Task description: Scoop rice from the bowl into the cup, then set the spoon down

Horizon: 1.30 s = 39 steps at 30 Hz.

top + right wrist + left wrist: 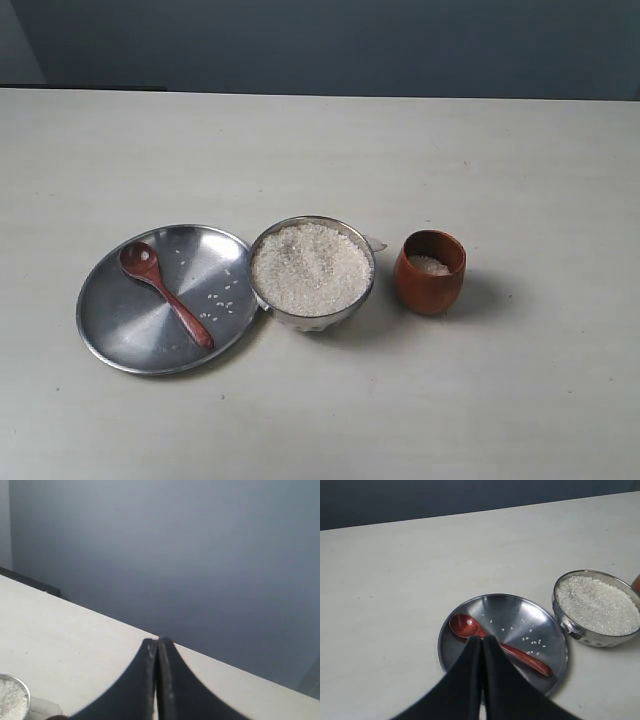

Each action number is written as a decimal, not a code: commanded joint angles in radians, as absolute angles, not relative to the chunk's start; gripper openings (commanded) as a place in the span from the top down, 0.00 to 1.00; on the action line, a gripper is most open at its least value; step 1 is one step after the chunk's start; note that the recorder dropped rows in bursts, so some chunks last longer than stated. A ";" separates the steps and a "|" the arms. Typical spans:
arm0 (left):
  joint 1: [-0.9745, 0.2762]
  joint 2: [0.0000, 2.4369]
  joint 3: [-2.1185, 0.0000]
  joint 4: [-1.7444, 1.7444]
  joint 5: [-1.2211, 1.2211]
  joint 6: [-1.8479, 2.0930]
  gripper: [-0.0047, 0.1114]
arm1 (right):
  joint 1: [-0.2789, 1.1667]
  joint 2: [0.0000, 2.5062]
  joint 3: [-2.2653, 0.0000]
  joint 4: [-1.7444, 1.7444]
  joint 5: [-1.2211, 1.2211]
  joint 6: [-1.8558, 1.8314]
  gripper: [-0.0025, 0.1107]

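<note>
A shiny metal bowl (365,285) heaped with white rice (311,268) stands mid-table. To its right is the reddish-brown wooden cup (430,284) with a little rice (429,265) inside. The dark wooden spoon (166,294) lies on a flat metal plate (110,320) left of the bowl, head toward the far left. Neither arm shows in the exterior view. In the left wrist view my left gripper (482,639) is shut and empty, pointing toward the spoon (525,658) and the plate (520,612); the bowl (565,622) is beside them. My right gripper (157,642) is shut and empty, pointing past the table's edge.
A few loose grains (222,296) lie on the plate. A small pale scrap (376,243) sits just right of the bowl. The table's far edge (320,95) meets a dark wall.
</note>
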<state>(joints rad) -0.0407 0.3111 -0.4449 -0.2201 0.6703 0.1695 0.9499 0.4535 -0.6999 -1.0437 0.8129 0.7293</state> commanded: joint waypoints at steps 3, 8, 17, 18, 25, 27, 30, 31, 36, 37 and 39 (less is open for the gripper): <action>-0.043 0.314 -0.429 -0.215 0.655 0.168 0.96 | 0.948 0.424 -0.561 -1.076 0.774 0.840 0.98; -0.043 0.314 -0.387 -0.200 0.533 0.168 0.96 | 0.948 0.424 -0.486 -1.076 0.752 0.881 0.98; -0.043 0.314 -0.366 -0.197 0.530 0.168 0.96 | 0.948 0.424 -0.416 -1.051 0.752 0.917 0.98; -0.043 0.314 -0.359 -0.197 0.530 0.168 0.96 | 0.948 0.424 -0.412 -1.046 0.752 0.917 0.98; -0.043 0.314 -0.287 -0.306 0.459 0.168 0.96 | 0.948 0.424 -0.374 -1.028 0.750 0.918 0.98; -0.043 0.314 -0.277 -0.316 0.455 0.168 0.96 | 0.948 0.424 -0.365 -1.026 0.750 0.918 0.98; -0.043 0.314 -0.274 -0.316 0.455 0.168 0.96 | 0.948 0.424 -0.365 -1.019 0.752 0.918 0.98; -0.043 0.314 -0.274 -0.316 0.451 0.168 0.96 | 0.948 0.424 -0.365 -1.019 0.752 0.918 0.98; -0.043 0.314 -0.274 -0.314 0.447 0.168 0.96 | 0.948 0.424 -0.365 -1.019 0.750 0.918 0.98; -0.043 0.314 -0.274 -0.314 0.447 0.168 0.96 | 0.948 0.424 -0.365 -1.019 0.750 0.918 0.98; -0.043 0.314 -0.274 -0.314 0.447 0.168 0.96 | 0.948 0.424 -0.365 -1.019 0.750 0.918 0.98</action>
<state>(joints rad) -0.0407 0.3111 -0.2773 -0.3082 0.4613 0.1695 0.9499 0.4299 -0.3698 -1.0138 0.7585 0.9149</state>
